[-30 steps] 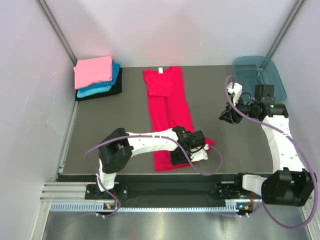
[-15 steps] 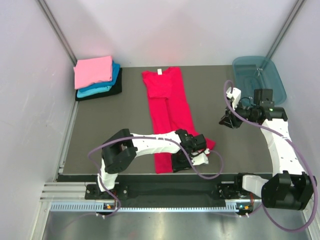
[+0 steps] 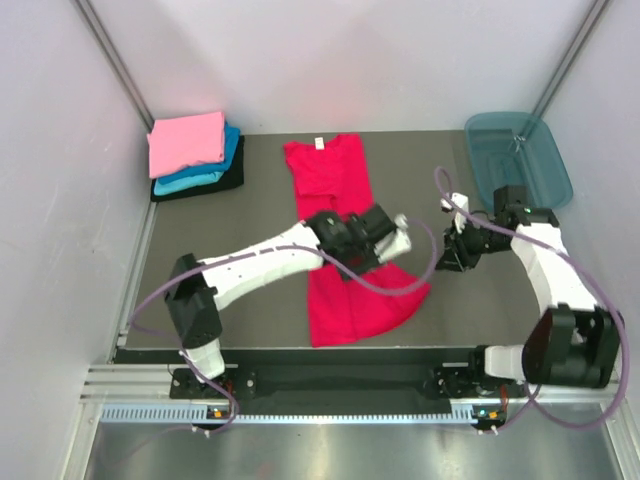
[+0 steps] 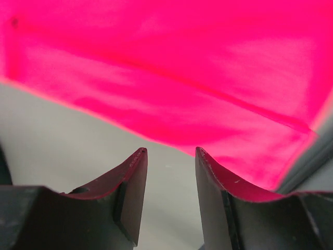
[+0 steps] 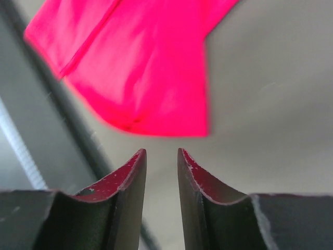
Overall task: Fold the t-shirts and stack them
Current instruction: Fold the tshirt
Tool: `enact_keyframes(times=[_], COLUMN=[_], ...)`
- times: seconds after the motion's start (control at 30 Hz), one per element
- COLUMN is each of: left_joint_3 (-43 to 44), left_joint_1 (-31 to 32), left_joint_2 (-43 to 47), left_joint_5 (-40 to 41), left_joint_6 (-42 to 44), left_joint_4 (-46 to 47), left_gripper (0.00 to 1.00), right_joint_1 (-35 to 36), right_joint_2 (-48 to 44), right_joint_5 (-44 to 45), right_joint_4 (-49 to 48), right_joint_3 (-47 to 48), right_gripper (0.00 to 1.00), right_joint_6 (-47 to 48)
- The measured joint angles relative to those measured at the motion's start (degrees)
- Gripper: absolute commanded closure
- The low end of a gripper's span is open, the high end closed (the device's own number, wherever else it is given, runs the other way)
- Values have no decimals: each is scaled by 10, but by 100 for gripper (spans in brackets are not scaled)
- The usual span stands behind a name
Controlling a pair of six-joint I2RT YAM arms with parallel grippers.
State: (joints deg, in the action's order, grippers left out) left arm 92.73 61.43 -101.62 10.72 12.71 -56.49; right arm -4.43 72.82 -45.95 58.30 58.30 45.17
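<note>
Folded pink (image 3: 186, 143), turquoise (image 3: 205, 173), black t-shirts (image 3: 228, 178) stacked far left on dark desk (image 3: 220, 240). Crimson-red t-shirt (image 3: 345, 240) flat at centre, partly under left arm. Left fingers (image 4: 136, 177) apart, empty, above it. Right fingers (image 5: 133, 182) slightly apart, empty, just right of shirt.

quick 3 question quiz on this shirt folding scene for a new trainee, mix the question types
1. True or false: the left pincer grips the red t-shirt.
2. Which colour tops the folded stack? A black, B pink, C turquoise.
3. What stands at the table's far right corner?

Key:
1. False; its jaws stand apart and empty above the shirt.
2. B.
3. The teal tub.
</note>
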Motion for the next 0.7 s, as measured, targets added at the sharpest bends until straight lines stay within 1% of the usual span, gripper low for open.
enact_keyframes(times=[0.07, 0.17, 0.27, 0.5, 0.7], left_joint_3=[13, 17, 17, 17, 32], left_joint_1=[-53, -123, -161, -169, -179], left_joint_2=[8, 8, 3, -10, -16], left_joint_5=[3, 5, 8, -3, -6], left_joint_6=[-14, -32, -44, -56, -58], left_joint_4=[7, 19, 22, 25, 26], left_gripper=[53, 54, 53, 54, 54], right_joint_1=[-1, -3, -3, -3, -3], right_joint_2=[57, 137, 182, 241, 296], right_joint_5=[-3, -6, -8, -14, -10], right_joint_4=[44, 104, 138, 160, 151], right_joint_3=[5, 11, 19, 75, 90], right_gripper=[66, 64, 64, 63, 65], right_joint_6=[35, 78, 97, 96, 81])
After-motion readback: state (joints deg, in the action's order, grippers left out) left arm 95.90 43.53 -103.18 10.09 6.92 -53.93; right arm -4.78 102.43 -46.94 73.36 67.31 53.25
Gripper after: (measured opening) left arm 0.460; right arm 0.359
